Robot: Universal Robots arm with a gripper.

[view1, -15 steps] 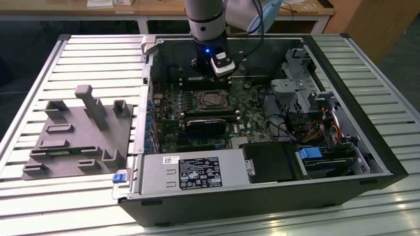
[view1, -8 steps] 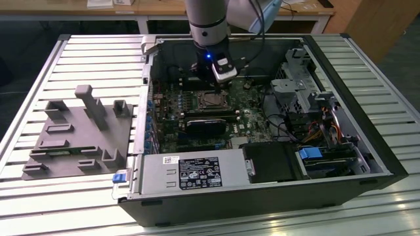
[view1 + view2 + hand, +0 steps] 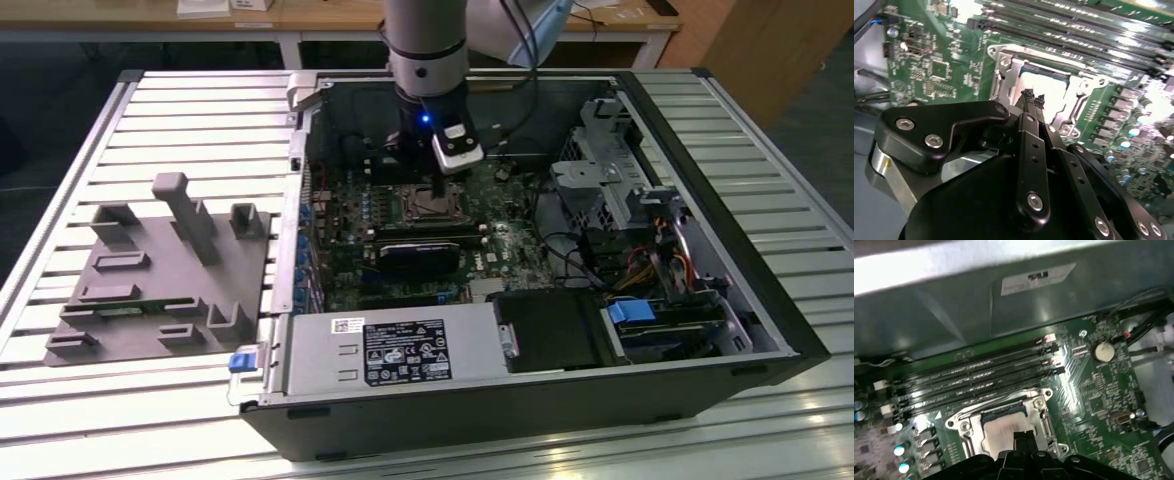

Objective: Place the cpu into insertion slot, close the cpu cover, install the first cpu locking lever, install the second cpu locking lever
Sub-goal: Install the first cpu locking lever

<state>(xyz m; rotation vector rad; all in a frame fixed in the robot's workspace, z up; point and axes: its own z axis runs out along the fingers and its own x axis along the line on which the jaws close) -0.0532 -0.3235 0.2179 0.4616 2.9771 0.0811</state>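
One arm vertical, tool (image 3: 1033,97) tips pinched over cpu (image 3: 1046,90).

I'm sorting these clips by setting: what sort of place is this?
Probably a lab or workshop test bench: an opened computer case lies on a slatted metal table, a grey fixture block sits beside it, and wooden desks stand behind.

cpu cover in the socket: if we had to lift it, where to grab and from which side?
Probably by an outer side rail of the cpu cover, coming straight down from above and hooking under its outside edge. It is a thin frame that appears to lie flat on the board, and the cpu fills its window, so no inner edge is free. The gripper hangs over the cpu, fingertips together.
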